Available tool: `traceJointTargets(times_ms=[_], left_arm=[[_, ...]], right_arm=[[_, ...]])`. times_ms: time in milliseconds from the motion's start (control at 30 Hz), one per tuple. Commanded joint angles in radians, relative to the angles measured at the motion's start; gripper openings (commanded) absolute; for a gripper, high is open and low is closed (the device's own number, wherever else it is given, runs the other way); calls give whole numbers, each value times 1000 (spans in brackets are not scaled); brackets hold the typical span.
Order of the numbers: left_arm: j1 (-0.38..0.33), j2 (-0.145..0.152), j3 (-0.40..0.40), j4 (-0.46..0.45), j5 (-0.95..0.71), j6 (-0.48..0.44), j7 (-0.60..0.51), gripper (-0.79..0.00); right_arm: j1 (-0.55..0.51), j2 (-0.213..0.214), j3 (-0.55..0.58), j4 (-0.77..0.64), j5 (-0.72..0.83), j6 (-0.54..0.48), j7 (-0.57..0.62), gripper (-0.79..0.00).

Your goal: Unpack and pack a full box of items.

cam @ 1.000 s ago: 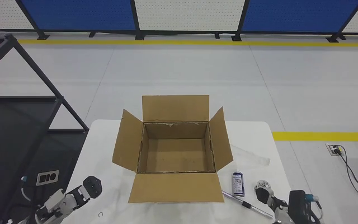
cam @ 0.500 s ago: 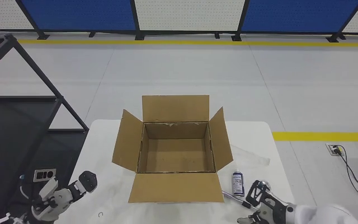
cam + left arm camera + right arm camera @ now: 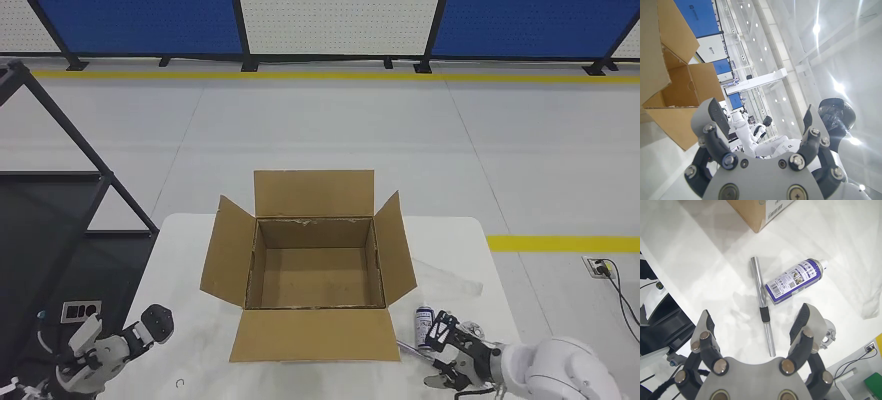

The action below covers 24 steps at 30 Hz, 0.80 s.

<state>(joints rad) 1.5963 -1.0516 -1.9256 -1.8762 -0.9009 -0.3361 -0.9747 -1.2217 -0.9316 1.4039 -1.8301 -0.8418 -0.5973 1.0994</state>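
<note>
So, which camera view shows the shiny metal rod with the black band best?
The right wrist view: the shiny metal rod lies whole, touching the purple spray can. The top view gives a thin sliver beside the right gripper. The left wrist view faces the cardboard box.

Robotics lab/test hall: blue-white partition panels (image 3: 340,25), yellow floor line (image 3: 300,74), 2nd humanoid robot (image 3: 755,131) in bkgd.

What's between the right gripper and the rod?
Nothing visible. The open right gripper hangs right over the rod. The can lies beside the rod, seemingly touching it, so a grasp might nudge it.
</note>
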Motion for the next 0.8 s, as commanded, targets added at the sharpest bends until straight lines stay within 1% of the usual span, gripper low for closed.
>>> traceJointTargets(times_ms=[0, 67, 133, 367, 533, 567, 600, 633, 667, 700, 767], left_arm=[[0, 0, 0, 0, 0, 0, 0, 0], [0, 0, 0, 0, 0, 0, 0, 0], [0, 0, 0, 0, 0, 0, 0, 0], [0, 0, 0, 0, 0, 0, 0, 0], [0, 0, 0, 0, 0, 0, 0, 0], [0, 0, 0, 0, 0, 0, 0, 0], [0, 0, 0, 0, 0, 0, 0, 0], [0, 0, 0, 0, 0, 0, 0, 0], [0, 0, 0, 0, 0, 0, 0, 0], [0, 0, 0, 0, 0, 0, 0, 0], [0, 0, 0, 0, 0, 0, 0, 0]], right_arm=[[0, 0, 0, 0, 0, 0, 0, 0], [-2, 0, 0, -2, -10, 4, -11, 0], [-9, 2, -10, -11, -66, -2, -23, 0], [-46, 11, -36, -45, -213, -75, -82, 0], [-56, 15, -53, -49, -271, -94, -94, 0], [-52, 15, -60, -48, -281, -94, -86, -105], [-47, 14, -69, -45, -285, -94, -81, -191], [-42, 14, -77, -39, -285, -95, -77, -268], [-35, 13, -84, -33, -283, -94, -75, -317], [-28, 13, -91, -25, -281, -93, -73, -397], [-14, 12, -104, -10, -281, -95, -68, -406]])
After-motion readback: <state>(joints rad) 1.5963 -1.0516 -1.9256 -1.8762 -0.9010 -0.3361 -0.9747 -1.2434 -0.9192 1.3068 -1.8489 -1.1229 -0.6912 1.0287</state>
